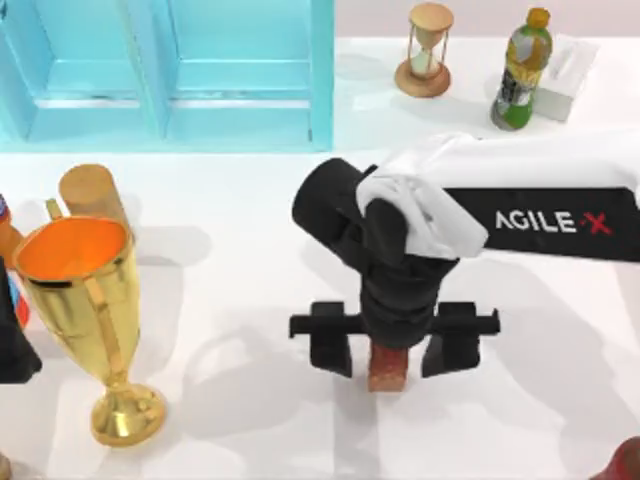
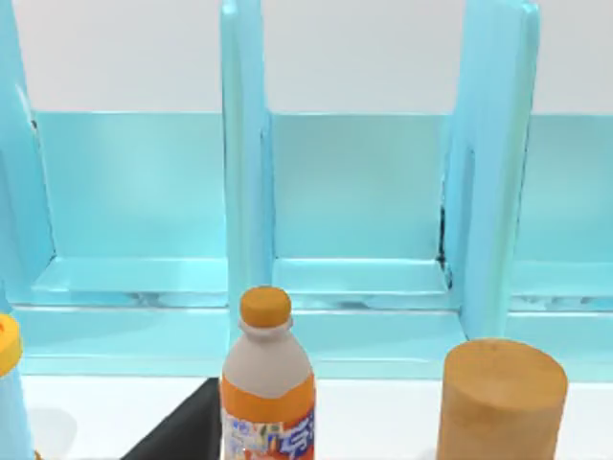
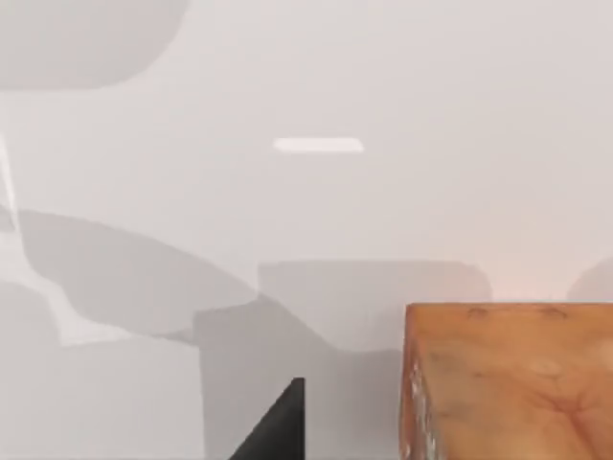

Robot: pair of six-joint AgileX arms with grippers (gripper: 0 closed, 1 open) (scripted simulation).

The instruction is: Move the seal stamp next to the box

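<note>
seal stamp mottled reddish-brown | box white | cabinet cyan | trophy gold, orange inside | hourglass tan wood | bottle green, yellow cap | bottle orange cap, orange-blue label | cylinder tan | right gripper black

"AGILE-X" on R arm
</note>
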